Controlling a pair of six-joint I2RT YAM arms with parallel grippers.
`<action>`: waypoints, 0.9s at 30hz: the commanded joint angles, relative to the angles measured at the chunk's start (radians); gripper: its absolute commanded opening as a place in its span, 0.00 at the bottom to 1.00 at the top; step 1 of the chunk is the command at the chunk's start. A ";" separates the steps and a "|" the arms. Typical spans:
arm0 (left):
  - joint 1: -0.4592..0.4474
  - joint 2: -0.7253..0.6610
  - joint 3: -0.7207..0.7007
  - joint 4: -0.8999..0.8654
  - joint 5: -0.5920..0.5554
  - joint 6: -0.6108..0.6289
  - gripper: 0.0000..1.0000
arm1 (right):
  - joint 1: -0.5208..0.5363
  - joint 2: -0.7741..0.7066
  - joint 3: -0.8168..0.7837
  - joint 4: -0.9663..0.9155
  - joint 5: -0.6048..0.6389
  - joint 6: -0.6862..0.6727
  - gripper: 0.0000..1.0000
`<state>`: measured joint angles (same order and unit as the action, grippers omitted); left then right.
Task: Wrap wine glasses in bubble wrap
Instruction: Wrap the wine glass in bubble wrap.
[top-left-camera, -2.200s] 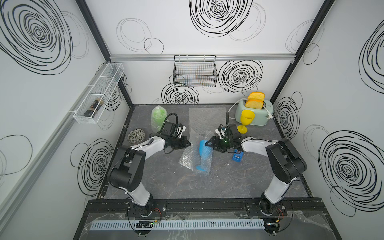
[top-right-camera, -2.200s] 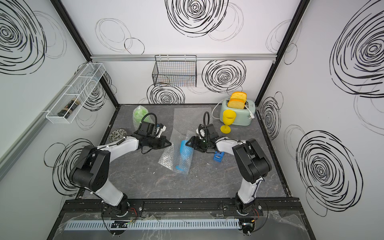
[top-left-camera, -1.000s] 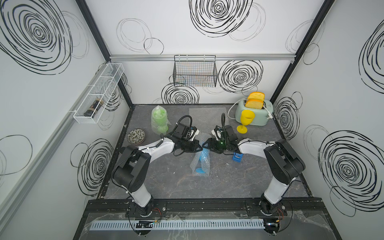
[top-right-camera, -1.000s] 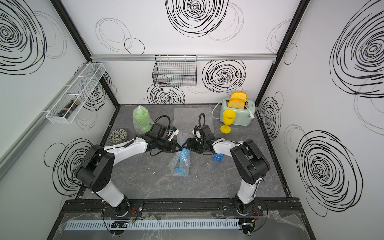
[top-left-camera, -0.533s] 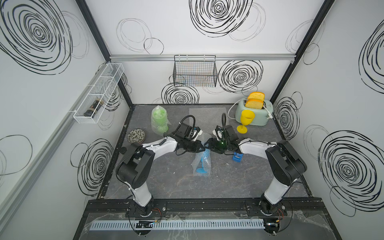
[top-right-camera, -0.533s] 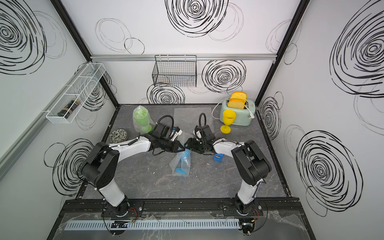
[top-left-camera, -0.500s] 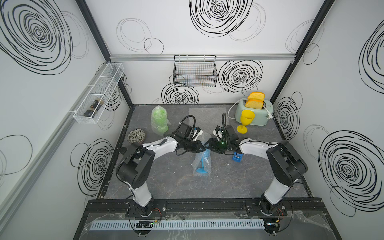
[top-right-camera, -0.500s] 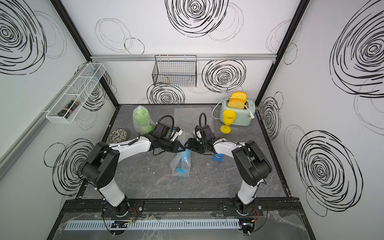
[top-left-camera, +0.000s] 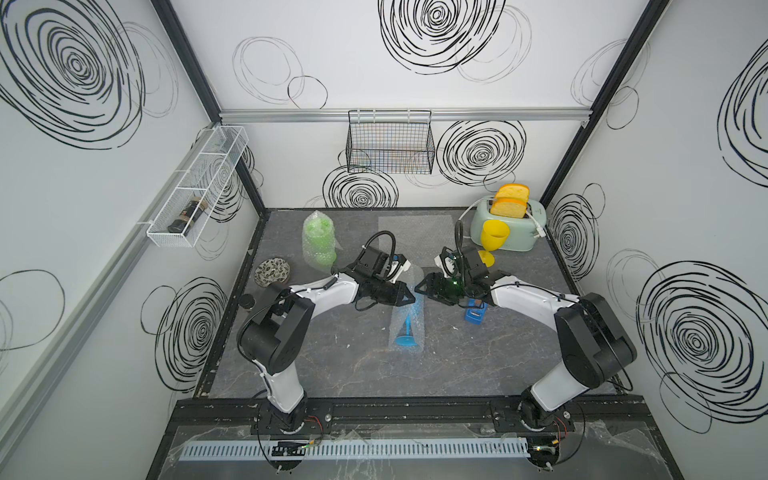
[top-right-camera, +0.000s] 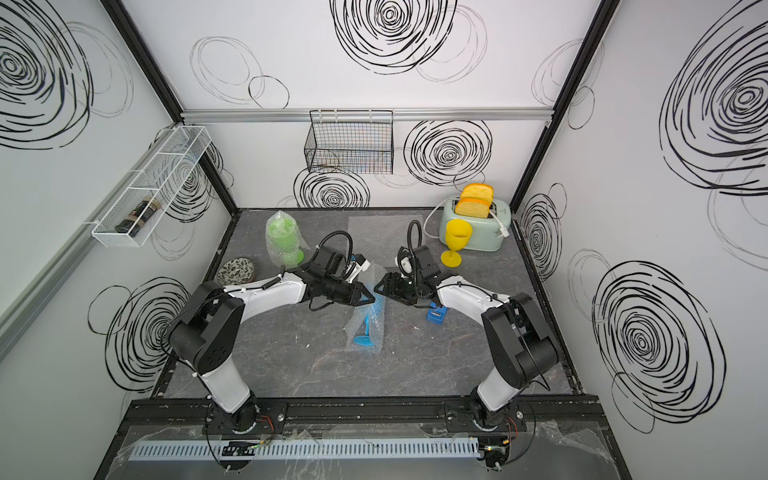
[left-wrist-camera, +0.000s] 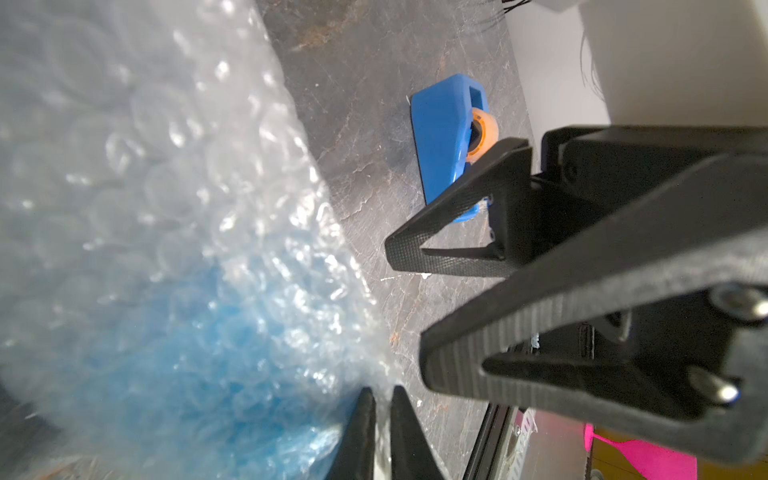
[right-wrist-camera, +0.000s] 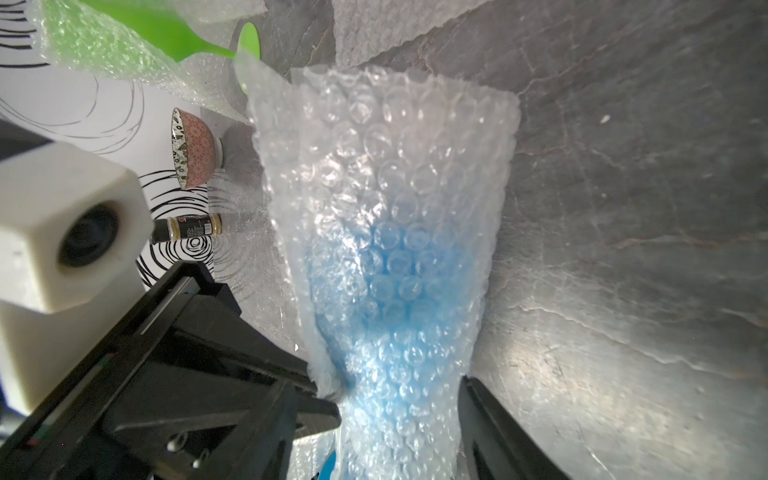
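Observation:
The blue wine glass (top-left-camera: 406, 338) lies on the table inside a roll of bubble wrap (top-left-camera: 409, 316), foot toward the front. My left gripper (top-left-camera: 411, 297) is shut on the wrap's edge at the bowl end (left-wrist-camera: 383, 401). From the other side my right gripper (top-left-camera: 420, 287) straddles the wrapped bowl (right-wrist-camera: 401, 409), its fingers still open on either side. The green wine glass (top-left-camera: 319, 243) stands wrapped at the back left. At the back right stands the bare yellow wine glass (top-left-camera: 492, 241). A spare bubble wrap sheet (top-left-camera: 415, 232) lies flat at the back.
A blue tape dispenser (top-left-camera: 475, 313) sits just under my right forearm. A toaster (top-left-camera: 515, 232) stands behind the yellow glass. A patterned bowl (top-left-camera: 272, 272) and a small dark jar (top-left-camera: 248, 302) are at the left edge. A wire basket (top-left-camera: 390, 145) hangs on the back wall.
My left gripper has carried the wrap's loose edge rightward over the blue glass, so the sheet now rolls tightly round it. The right jaws have begun to close around the wrapped bowl.

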<state>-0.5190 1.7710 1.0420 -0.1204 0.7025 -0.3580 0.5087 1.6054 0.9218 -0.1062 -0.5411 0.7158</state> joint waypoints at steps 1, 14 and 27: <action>0.010 0.049 -0.029 -0.094 -0.110 0.026 0.15 | 0.005 0.003 0.046 -0.027 -0.026 -0.002 0.60; 0.010 0.050 -0.030 -0.095 -0.108 0.024 0.15 | 0.030 0.097 0.093 -0.005 -0.067 -0.006 0.28; 0.005 0.004 -0.042 -0.089 -0.085 0.012 0.25 | 0.025 0.119 0.056 0.030 -0.077 -0.011 0.00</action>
<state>-0.5190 1.7588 1.0370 -0.1177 0.7113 -0.3573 0.5331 1.7004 0.9863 -0.0906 -0.6060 0.7124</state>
